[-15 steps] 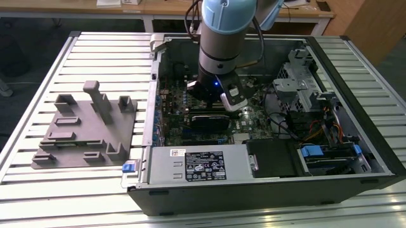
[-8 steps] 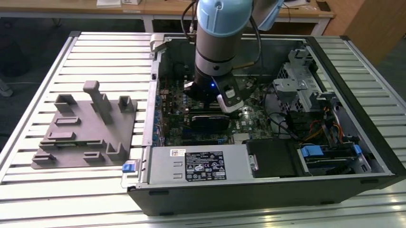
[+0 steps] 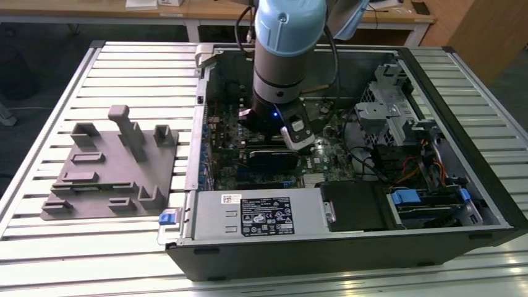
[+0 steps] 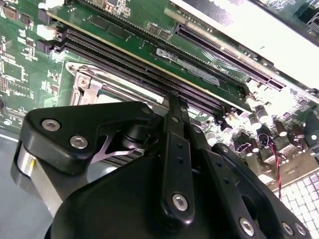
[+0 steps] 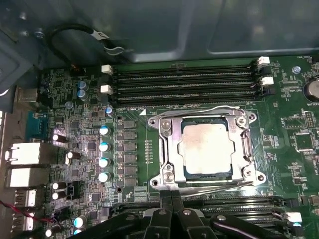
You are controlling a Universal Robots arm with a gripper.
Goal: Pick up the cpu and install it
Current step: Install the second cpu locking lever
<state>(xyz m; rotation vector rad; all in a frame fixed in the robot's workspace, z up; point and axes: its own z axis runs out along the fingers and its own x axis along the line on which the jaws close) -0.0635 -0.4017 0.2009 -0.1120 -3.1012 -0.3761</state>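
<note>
CPU (image 5: 206, 149) lies flat inside the socket (image 5: 168, 149), just beyond the pincer tips in the first wrist view, with its silvery top facing up toward the camera. The pincer (image 5: 172, 199) is pressed together and holds nothing; its two thin fingers (image 4: 174, 124) meet in one line, and the tips stand at the near edge of the socket frame, beside the chip and not on it.

As for handling, I judge the chip to be light, stiff and thin. The metal top looks smooth, so it may slip. The underside and the socket contacts are likely fragile, so a tilt or a push from the side could do damage. The good place to take it is by two opposite edges, kept level. These edges sit low inside the frame, so there is little room for fingers.

The chip is nearly square, so it has almost no long axis. Its edges run parallel with the socket frame and with the memory slots (image 5: 184, 82), which lie farther from the pincer, beyond the socket. I cannot see a corner mark that tells its direction.

In the exterior view the pincer (image 3: 298, 137) hangs low inside the open case (image 3: 462, 80), over the board.
</note>
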